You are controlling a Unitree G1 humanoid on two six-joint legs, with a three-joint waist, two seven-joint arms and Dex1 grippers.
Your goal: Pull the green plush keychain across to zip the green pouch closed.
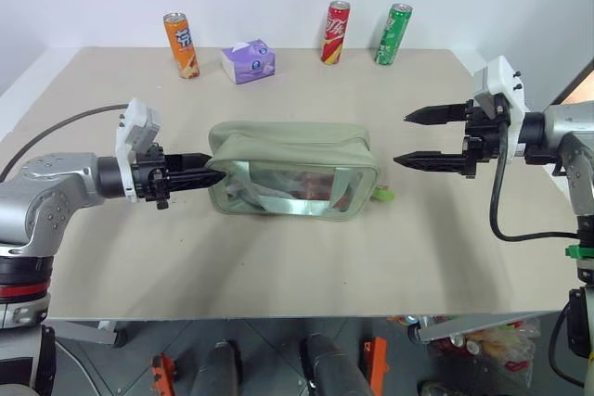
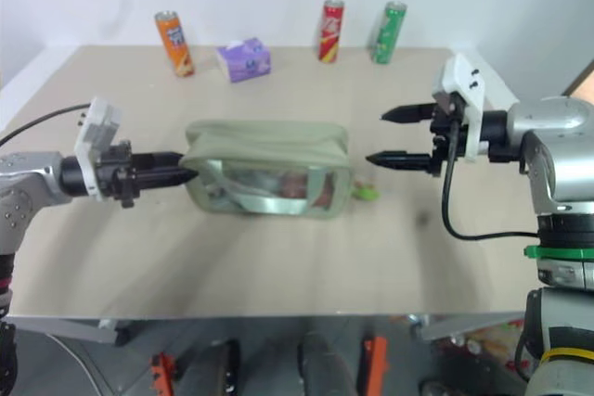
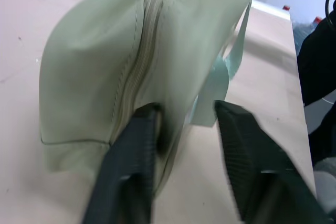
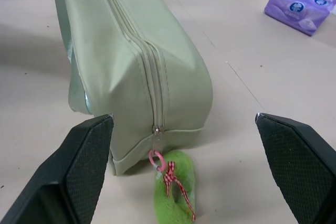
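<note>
On the beige desk the green pouch looks zipped, green plush keychain lying loose (task seemingly done), so right claw, open, and left claw, once it lets go of the pouch's left end, should retreat cleanly.

The pouch lies mid-table — keychain at its right end, cans and tissue pack behind.
</note>
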